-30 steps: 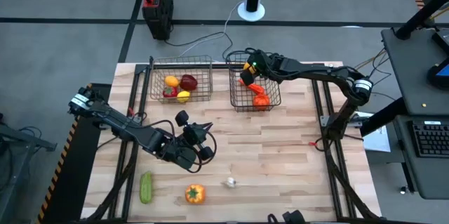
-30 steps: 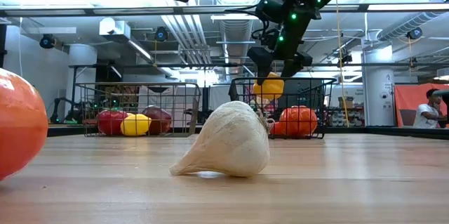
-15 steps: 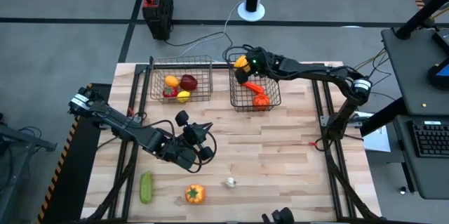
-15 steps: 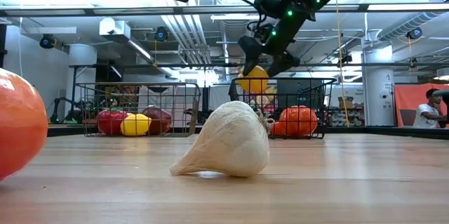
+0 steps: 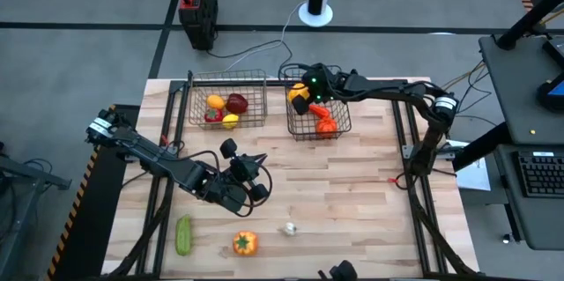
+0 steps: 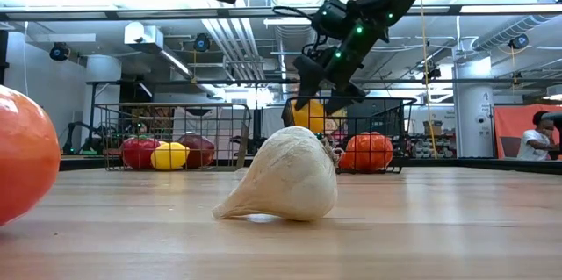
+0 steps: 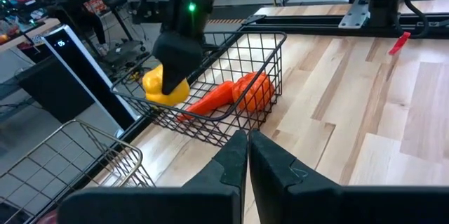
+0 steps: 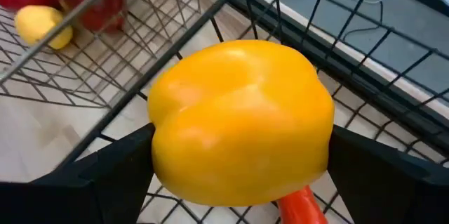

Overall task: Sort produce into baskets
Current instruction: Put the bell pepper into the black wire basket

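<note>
My right gripper point(image 5: 305, 96) is shut on a yellow pepper point(image 8: 242, 122) at the left far corner of the right wire basket point(image 5: 339, 127), about level with its rim point(image 6: 386, 101). That basket holds a carrot point(image 5: 322, 112) and an orange piece point(image 5: 327, 127). The left basket point(image 5: 196, 105) holds an orange, a dark red pepper point(image 5: 236, 102), a tomato and a lemon. My left gripper point(image 5: 254, 173) is shut and empty above the table's middle. A cucumber point(image 5: 183, 234), an orange pepper point(image 5: 245, 243) and a white garlic point(image 6: 285, 175) lie on the table's near part. My right gripper pinches the yellow pepper between its two fingers point(image 8: 105, 175), one on each of two opposite sides point(image 8: 165, 147). The fingers slant down at it from above and from the table's right. The pepper hangs clear of the basket floor point(image 6: 307, 115).
The two baskets stand side by side at the table's far edge with a narrow gap between them. A red and black box point(image 5: 197, 3) stands on the floor beyond the table. Bare wood lies between the baskets and the near produce.
My right gripper has carried the yellow pepper toward the table's left, across the right basket's far part to its left far corner, and then down to about rim height. It has stayed shut on the pepper.
</note>
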Robot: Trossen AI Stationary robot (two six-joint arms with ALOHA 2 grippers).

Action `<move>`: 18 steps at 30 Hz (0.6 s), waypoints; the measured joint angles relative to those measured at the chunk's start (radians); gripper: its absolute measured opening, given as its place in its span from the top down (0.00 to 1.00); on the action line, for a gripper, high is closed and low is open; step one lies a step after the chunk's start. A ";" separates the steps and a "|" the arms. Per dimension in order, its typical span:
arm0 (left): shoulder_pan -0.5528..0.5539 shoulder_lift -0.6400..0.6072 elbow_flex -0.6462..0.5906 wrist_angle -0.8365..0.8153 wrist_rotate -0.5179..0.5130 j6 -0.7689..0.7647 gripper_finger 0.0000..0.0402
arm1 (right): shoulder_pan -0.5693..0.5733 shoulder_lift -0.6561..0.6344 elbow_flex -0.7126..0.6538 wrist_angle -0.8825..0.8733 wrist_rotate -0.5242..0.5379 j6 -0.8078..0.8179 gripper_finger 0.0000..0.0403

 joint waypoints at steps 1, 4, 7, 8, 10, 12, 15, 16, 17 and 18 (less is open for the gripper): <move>0.000 0.000 0.000 -0.001 0.000 0.000 1.00 | 0.000 0.001 0.000 -0.004 0.003 0.000 0.08; 0.000 0.000 0.000 -0.001 0.000 0.000 1.00 | 0.000 0.000 0.000 -0.005 0.018 -0.012 0.08; 0.000 0.000 0.000 -0.002 0.000 0.000 1.00 | 0.000 -0.009 0.000 -0.024 0.076 -0.029 0.08; 0.000 0.000 0.000 -0.002 0.000 0.000 1.00 | 0.000 -0.011 0.000 -0.039 0.101 -0.037 0.08; 0.000 0.000 0.000 -0.002 0.000 0.000 1.00 | 0.000 -0.012 0.003 -0.065 0.151 -0.051 0.08; 0.000 0.000 0.000 -0.002 0.000 0.000 1.00 | 0.000 -0.012 0.003 -0.097 0.206 -0.024 0.08; 0.000 0.000 0.000 -0.002 0.001 -0.006 1.00 | -0.001 -0.016 0.003 -0.103 0.301 0.049 0.08; 0.000 0.000 0.000 -0.001 0.001 -0.007 1.00 | -0.002 -0.020 0.003 -0.104 0.299 0.050 0.08; 0.000 0.000 -0.001 0.000 0.009 -0.007 1.00 | -0.002 -0.024 0.003 -0.103 0.284 0.048 0.08; 0.000 0.000 -0.006 0.009 0.025 -0.007 1.00 | -0.002 -0.029 0.003 -0.101 0.266 0.046 0.08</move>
